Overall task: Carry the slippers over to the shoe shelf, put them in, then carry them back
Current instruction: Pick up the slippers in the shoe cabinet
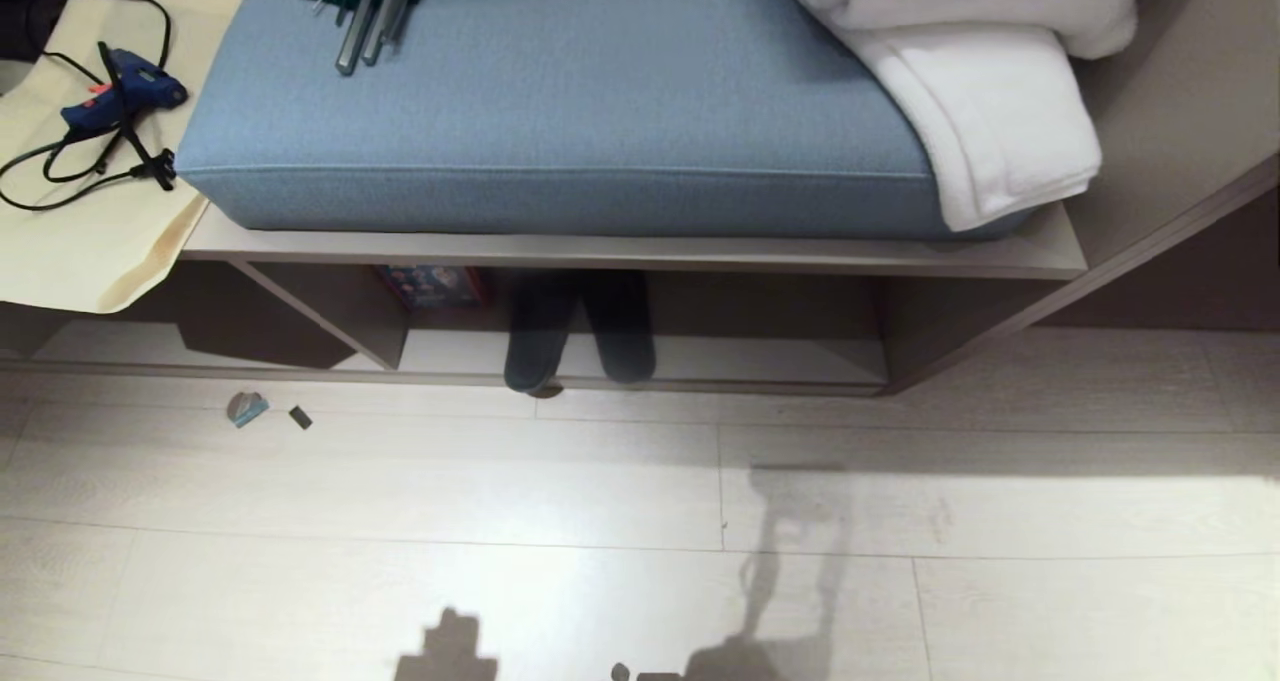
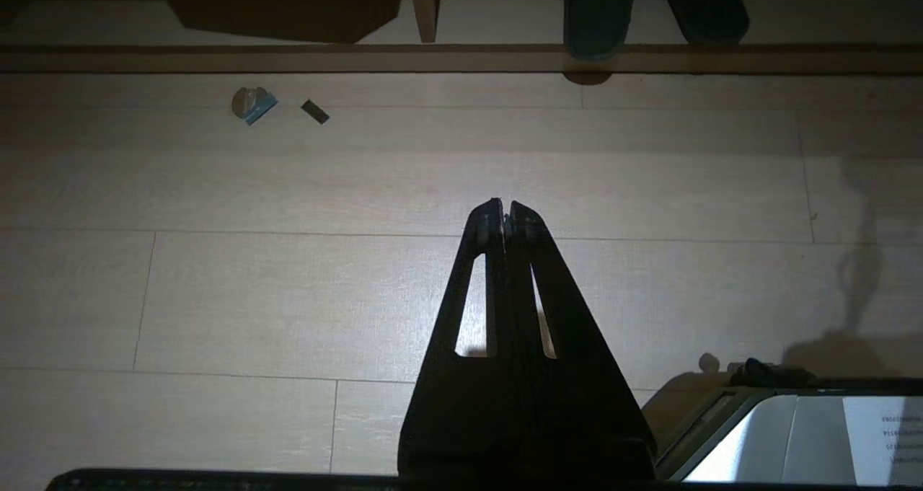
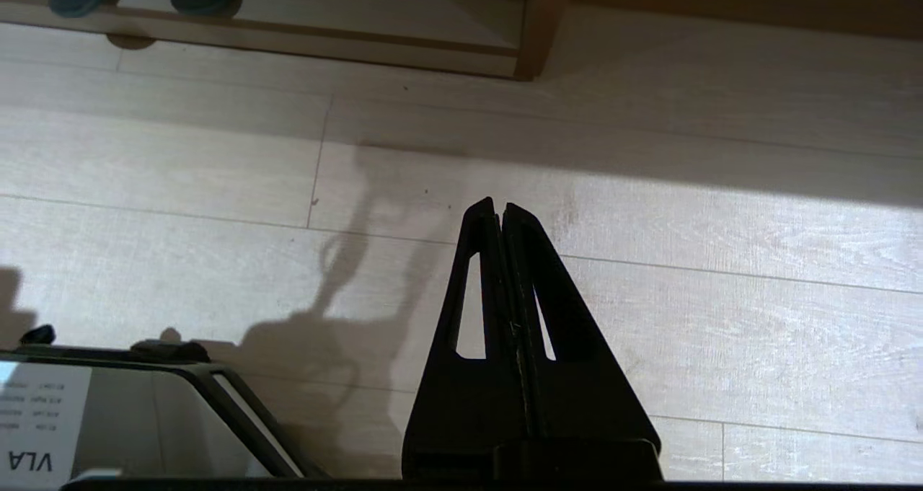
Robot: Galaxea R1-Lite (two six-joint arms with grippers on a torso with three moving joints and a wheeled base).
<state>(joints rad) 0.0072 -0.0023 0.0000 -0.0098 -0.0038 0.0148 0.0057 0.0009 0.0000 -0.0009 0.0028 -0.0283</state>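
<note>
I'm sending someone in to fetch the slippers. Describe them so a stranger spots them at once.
Find the blue cushion on the low bench. Straight beneath it is a shallow shoe shelf with a pale base, just above the floor. The slippers lie there side by side, toes at the front edge: the only dark grey soft pair, right of a colourful box.

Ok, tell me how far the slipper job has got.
Done: nothing yet; the slippers sit side by side in the shoe shelf, toes at its front edge, the left one poking slightly over it. In hand: nothing; the left gripper and right gripper hang shut and empty over the floor, short of the shelf. Left: picking the slippers up and bringing them back.
</note>
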